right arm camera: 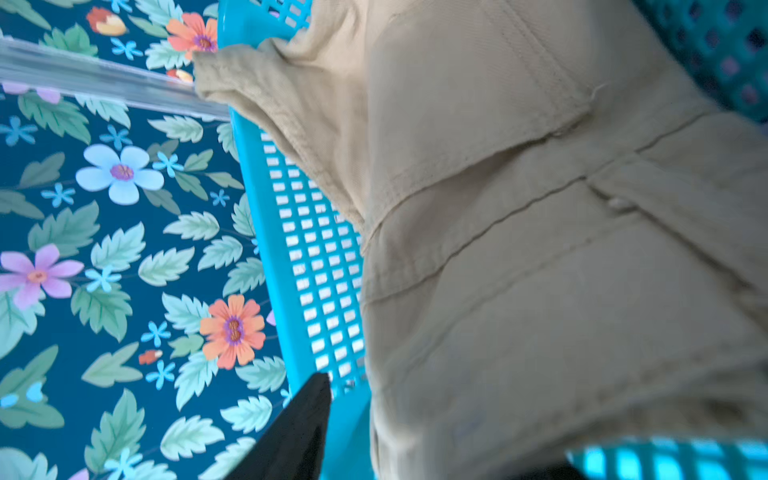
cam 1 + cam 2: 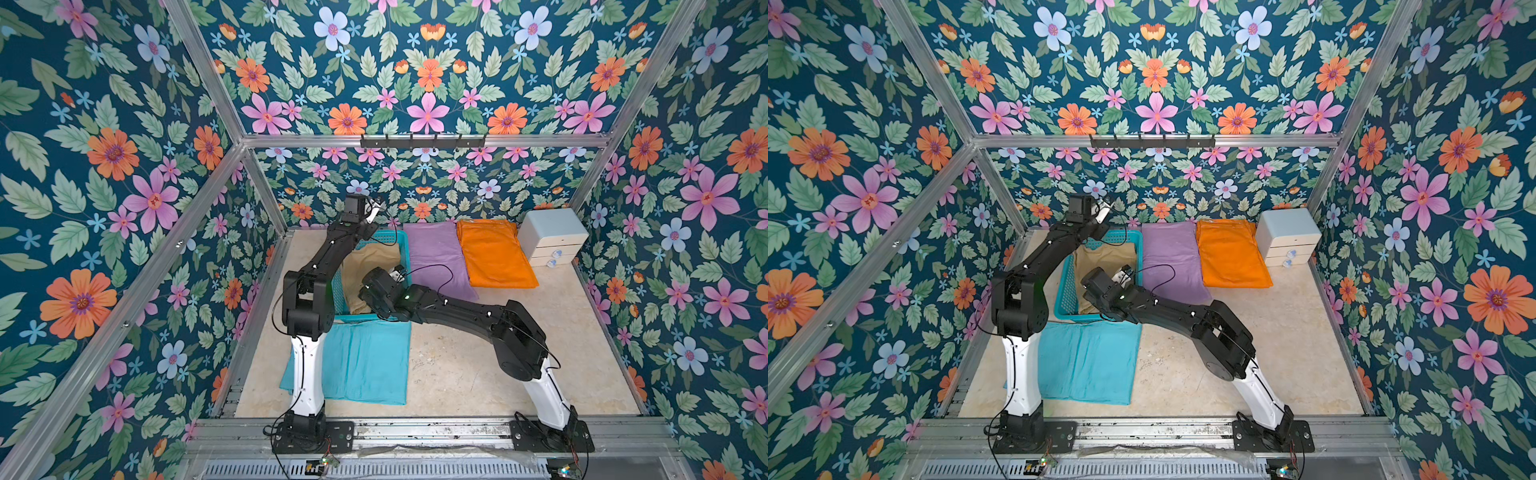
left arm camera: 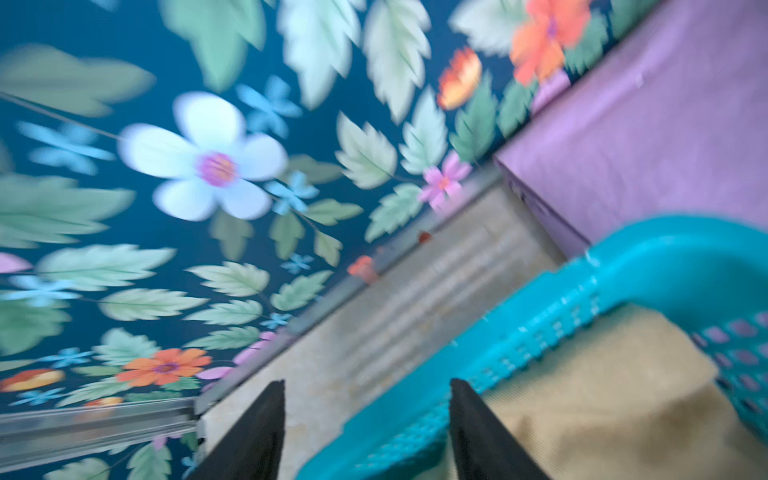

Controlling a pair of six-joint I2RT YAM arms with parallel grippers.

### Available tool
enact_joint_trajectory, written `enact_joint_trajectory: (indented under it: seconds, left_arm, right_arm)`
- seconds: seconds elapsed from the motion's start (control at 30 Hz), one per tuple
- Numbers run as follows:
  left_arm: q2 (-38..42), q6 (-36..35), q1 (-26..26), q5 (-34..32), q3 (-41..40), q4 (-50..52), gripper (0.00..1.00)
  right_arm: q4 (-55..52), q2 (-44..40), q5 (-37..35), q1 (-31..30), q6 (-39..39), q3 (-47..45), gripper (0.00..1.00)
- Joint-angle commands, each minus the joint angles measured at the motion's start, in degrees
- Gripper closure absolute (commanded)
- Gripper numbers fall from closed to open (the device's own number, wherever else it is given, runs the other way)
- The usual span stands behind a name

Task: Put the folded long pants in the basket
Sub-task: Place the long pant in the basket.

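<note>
Closest to the camera is the metal rail [image 2: 432, 430] with both arm bases bolted on, and right behind it the turquoise pants [image 2: 365, 361] lie flat on the table [image 2: 478, 365], up against the near rim of the basket [image 2: 392, 237]. The left arm reaches over part of them.

Khaki pants [image 2: 361, 266] are inside the basket, kinda bunched up, and the right wrist view shows one corner [image 1: 212, 75] flopped over the rim.

Left gripper [image 2: 376, 208] hangs up high over the basket's far end, close to the back wall. Its wrist view shows the fingers [image 3: 266, 428] spread wide with nothing between them.

Right gripper [image 2: 399, 272] sits low over the near part of the basket, right at the khaki cloth. Only one finger [image 1: 299, 424] shows in its wrist view and the cloth hides the other, so can't tell if it's gripping or not.

Lilac pants [image 2: 436, 257] lie just beside the basket on the right, orange pants [image 2: 492, 253] touch them on the far side, and a pale drawer box [image 2: 555, 237] stands in the back right corner next to the orange ones.
</note>
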State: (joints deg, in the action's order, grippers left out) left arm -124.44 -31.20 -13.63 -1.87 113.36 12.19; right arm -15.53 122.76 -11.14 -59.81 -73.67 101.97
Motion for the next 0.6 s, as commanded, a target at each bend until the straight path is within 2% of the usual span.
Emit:
enact_joint_trajectory:
  seconds: [0.0,0.17,0.33,0.37,0.4,0.43,0.57]
  left_arm:
    - [3.5,3.5,0.0,-1.9,0.5,-3.4,0.17]
    - [9.9,8.8,0.0,-3.2,0.8,1.6,0.14]
    - [16.4,24.8,0.4,-6.8,0.5,13.4,0.14]
    - [17.7,28.2,0.5,-6.1,0.1,16.7,0.15]
    - [18.9,30.5,0.7,-5.3,-0.8,19.3,0.16]
    - [20.6,32.5,0.8,-4.4,-2.7,21.5,0.18]
    - [28.1,38.1,1.0,-0.8,-14.1,25.4,0.22]
  right_arm:
    - [-5.3,-3.6,0.8,0.0,2.8,-1.1,0.34]
    - [-9.8,-9.9,2.0,-0.3,2.6,-6.2,0.33]
    - [-9.6,-17.7,1.4,-0.1,1.8,-16.0,0.33]
    - [-9.4,-19.1,1.1,0.0,1.1,-18.0,0.32]
    - [-9.3,-20.0,0.8,0.0,0.9,-19.3,0.22]
    - [-9.7,-20.6,0.5,0.0,0.7,-20.2,0.14]
    - [-8.6,-21.0,1.8,0.7,-2.3,-23.6,0.15]
